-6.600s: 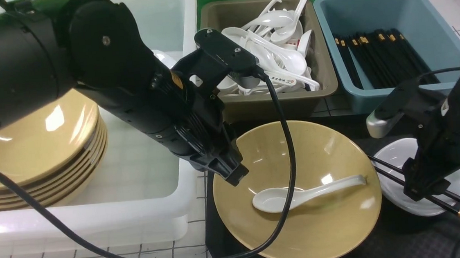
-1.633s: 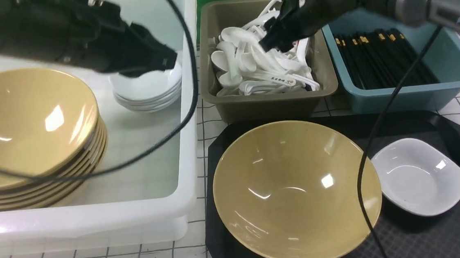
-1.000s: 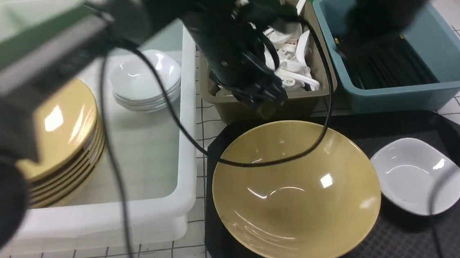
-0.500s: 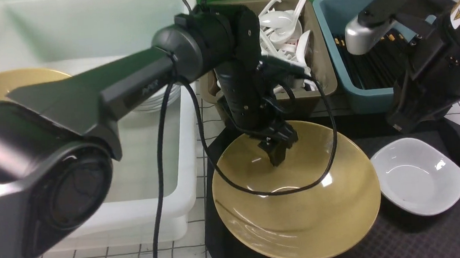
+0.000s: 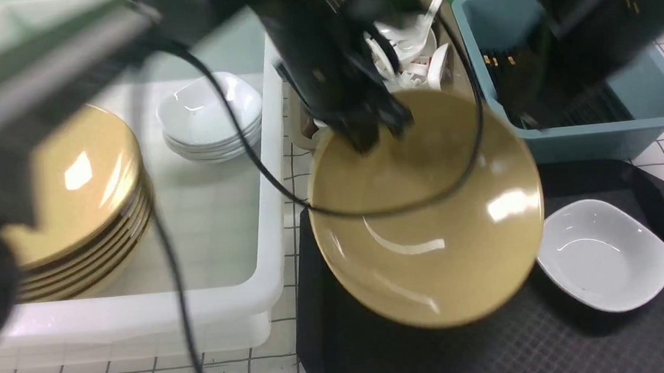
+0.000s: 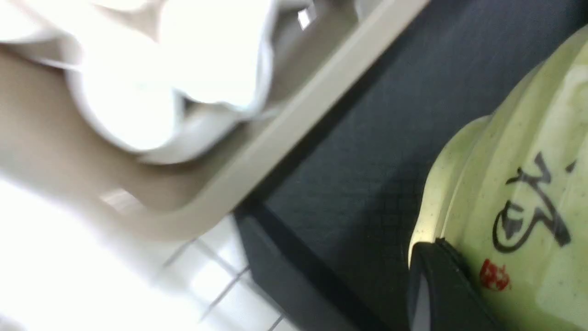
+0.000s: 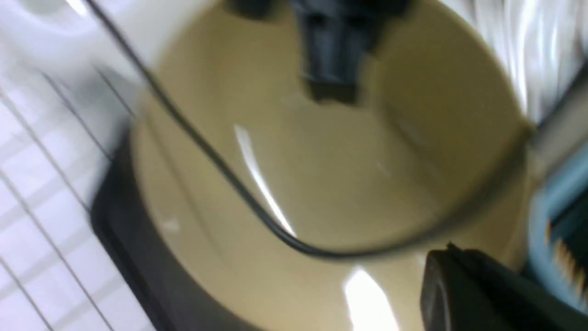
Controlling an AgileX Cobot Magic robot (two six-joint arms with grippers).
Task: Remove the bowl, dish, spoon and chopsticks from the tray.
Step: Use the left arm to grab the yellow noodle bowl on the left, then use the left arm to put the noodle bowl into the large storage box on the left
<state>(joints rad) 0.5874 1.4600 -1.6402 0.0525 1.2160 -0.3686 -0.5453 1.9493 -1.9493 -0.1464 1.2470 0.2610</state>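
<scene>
The left end effector [image 5: 368, 136] is clamped on the far rim of the glossy mustard bowl [image 5: 429, 220], holding it tilted over the tray's left half. The right end effector [image 5: 533, 108], blurred, is closed over the blue bin [image 5: 618, 128]. On the left, a white tub [image 5: 221, 278] holds a yellow stack [image 5: 71, 189]. The black, diamond-textured tray [image 5: 499, 351] carries the squarish white dish [image 5: 604, 254] on its right. Arm and bowl hide much of the olive bin [image 5: 298, 118].

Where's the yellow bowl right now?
In the front view the bowl is tipped up over the tray's left half, its far rim pinched by the left gripper, with the white dish just right of it.
</scene>
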